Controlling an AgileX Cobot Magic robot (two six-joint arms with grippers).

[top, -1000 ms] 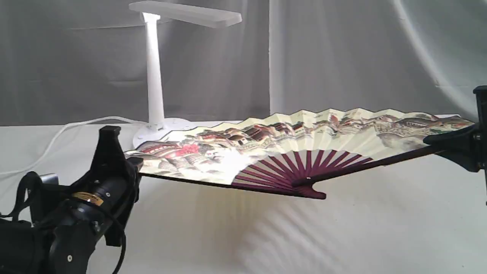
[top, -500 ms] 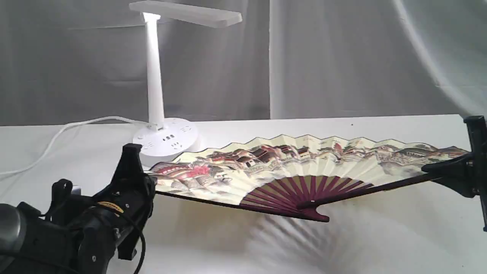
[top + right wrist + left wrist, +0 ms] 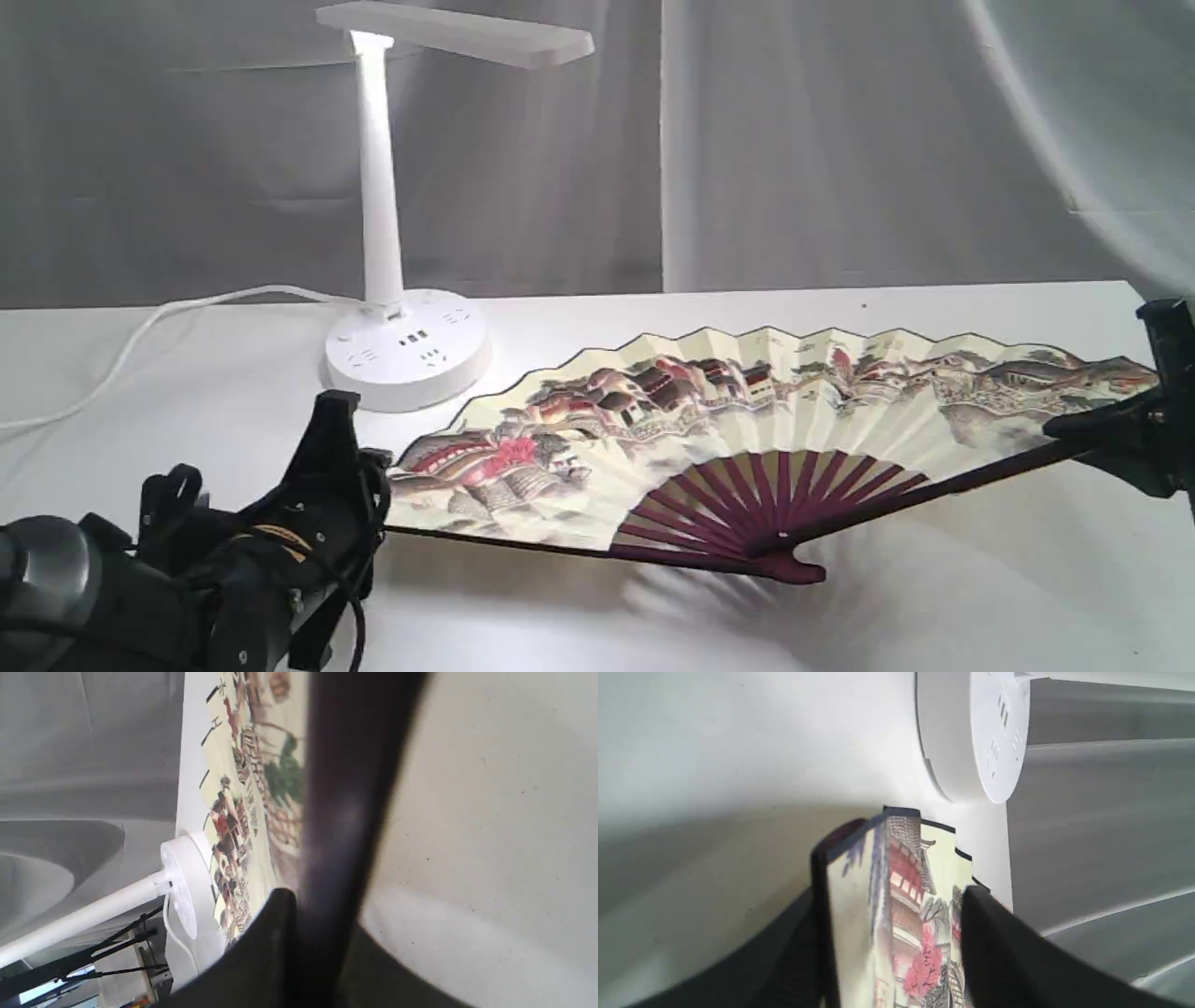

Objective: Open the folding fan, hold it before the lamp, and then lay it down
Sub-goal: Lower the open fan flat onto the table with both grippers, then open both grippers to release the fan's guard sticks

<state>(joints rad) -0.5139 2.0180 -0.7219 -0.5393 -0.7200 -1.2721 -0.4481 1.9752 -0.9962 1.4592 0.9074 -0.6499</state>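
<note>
The folding fan (image 3: 747, 411) is spread wide open, cream paper with a red and brown village scene and maroon ribs, held low over the white table with its pivot near the surface. My left gripper (image 3: 369, 476) is opening around the fan's left guard (image 3: 859, 905). At the right edge my right gripper (image 3: 1111, 429) is shut on the right guard (image 3: 341, 812). The white lamp (image 3: 383, 187) stands behind the fan's left half, its round socketed base (image 3: 408, 348) just beyond the paper edge; the base (image 3: 976, 737) and stem (image 3: 84, 919) also show in the wrist views.
The lamp's white cord (image 3: 140, 327) trails off to the left across the white tabletop (image 3: 934, 607). A grey curtain (image 3: 840, 140) hangs behind the table.
Both grippers have lowered the open fan and brought it nearer the camera. It no longer covers the lamp's base, and its pivot now sits close to the table.
</note>
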